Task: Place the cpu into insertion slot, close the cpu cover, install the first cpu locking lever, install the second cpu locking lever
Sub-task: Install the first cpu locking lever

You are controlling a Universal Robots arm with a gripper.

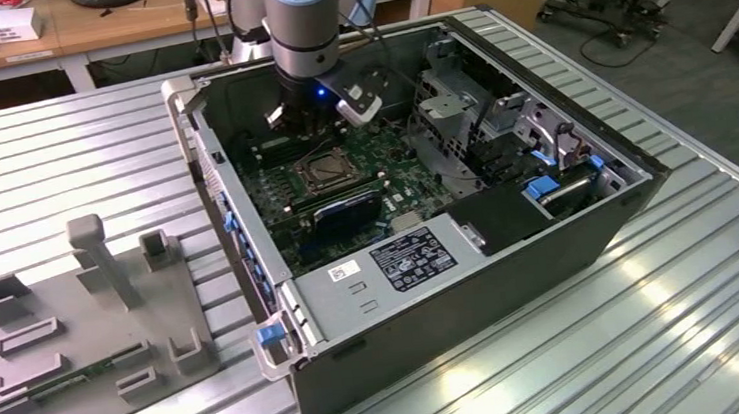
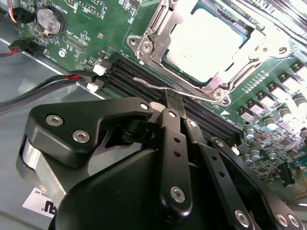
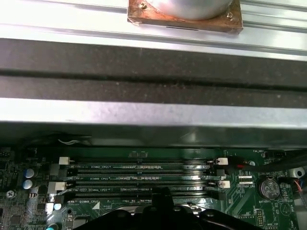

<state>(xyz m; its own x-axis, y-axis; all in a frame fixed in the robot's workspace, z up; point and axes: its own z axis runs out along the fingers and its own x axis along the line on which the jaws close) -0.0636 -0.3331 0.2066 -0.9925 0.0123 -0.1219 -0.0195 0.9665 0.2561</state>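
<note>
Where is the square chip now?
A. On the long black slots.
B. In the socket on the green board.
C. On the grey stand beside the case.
B: in the second wrist view the chip lies flat inside the silvery metal frame on the green board.

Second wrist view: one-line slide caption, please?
Gripper tip at the thin locking lever beside the memory slots, cpu seated under the closed cpu cover.

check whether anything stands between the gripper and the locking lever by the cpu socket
Nothing visible does. In the second wrist view the gripper is right by the thin locking lever, which lies over the black memory slots beside the cpu cover.
</note>
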